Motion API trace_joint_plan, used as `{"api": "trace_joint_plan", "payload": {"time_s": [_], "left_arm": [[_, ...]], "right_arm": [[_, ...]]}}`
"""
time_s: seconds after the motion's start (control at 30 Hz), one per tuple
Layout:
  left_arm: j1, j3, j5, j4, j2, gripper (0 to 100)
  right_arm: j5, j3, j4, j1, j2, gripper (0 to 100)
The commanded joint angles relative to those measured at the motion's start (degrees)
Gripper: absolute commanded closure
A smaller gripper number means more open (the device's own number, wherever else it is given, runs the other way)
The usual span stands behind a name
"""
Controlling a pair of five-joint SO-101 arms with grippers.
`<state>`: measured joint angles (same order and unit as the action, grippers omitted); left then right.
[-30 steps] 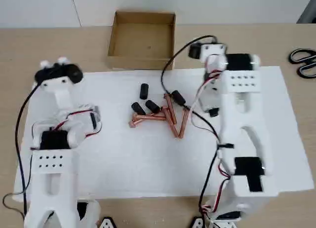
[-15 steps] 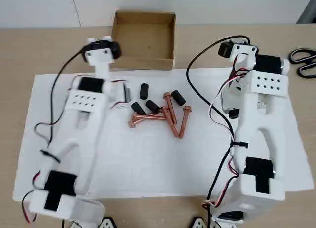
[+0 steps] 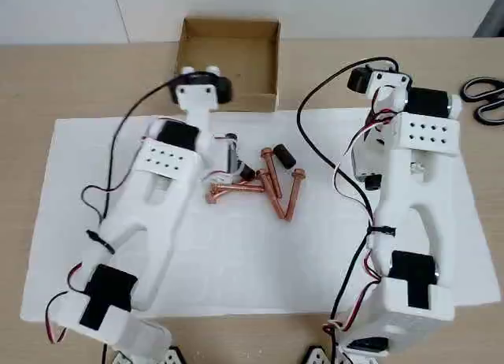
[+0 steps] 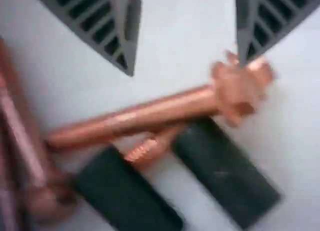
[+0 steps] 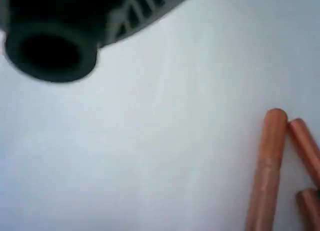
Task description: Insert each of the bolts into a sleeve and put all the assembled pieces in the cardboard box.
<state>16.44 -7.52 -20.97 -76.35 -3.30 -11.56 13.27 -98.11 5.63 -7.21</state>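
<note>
Left gripper (image 4: 186, 61) is spread above a bolt (image 4: 150, 113) (another lies crossed under it); both may be pinched, loose sleeves (image 4: 225, 176) knocked. A sleeve (image 5: 50, 51) seems clamped by right gripper (image 5: 107, 21).

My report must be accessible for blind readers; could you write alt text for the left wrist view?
The left arm's open end effector hangs over a copper bolt lying on white paper, the bolt's head near one fingertip. Two black sleeves lie beside this bolt, and more bolts lie nearby.
</note>
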Motion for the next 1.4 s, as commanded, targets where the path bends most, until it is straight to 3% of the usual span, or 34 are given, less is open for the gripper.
{"api": "trace_joint_plan", "payload": {"time_s": [0.0,0.33,0.6,0.87,1.37], "left_arm": [[4.0,1.4,-0.5,3.7,0.2,87],[10.6,1.4,-9.1,14.4,-6.9,87],[14.2,6.4,-14.0,15.5,-13.9,87],[18.1,8.6,-14.0,15.8,-17.0,87],[17.8,8.6,-11.1,23.1,-20.1,87]], "right_arm": [[-0.6,0.4,-0.2,0.5,3.4,99.2],[-0.7,0.4,-0.3,8.4,3.8,99.2],[-2.0,0.4,-0.4,10.8,3.8,99.2],[-2.2,0.4,-0.2,10.8,3.7,99.2],[-2.3,0.4,-0.2,10.8,3.7,99.2]]}}
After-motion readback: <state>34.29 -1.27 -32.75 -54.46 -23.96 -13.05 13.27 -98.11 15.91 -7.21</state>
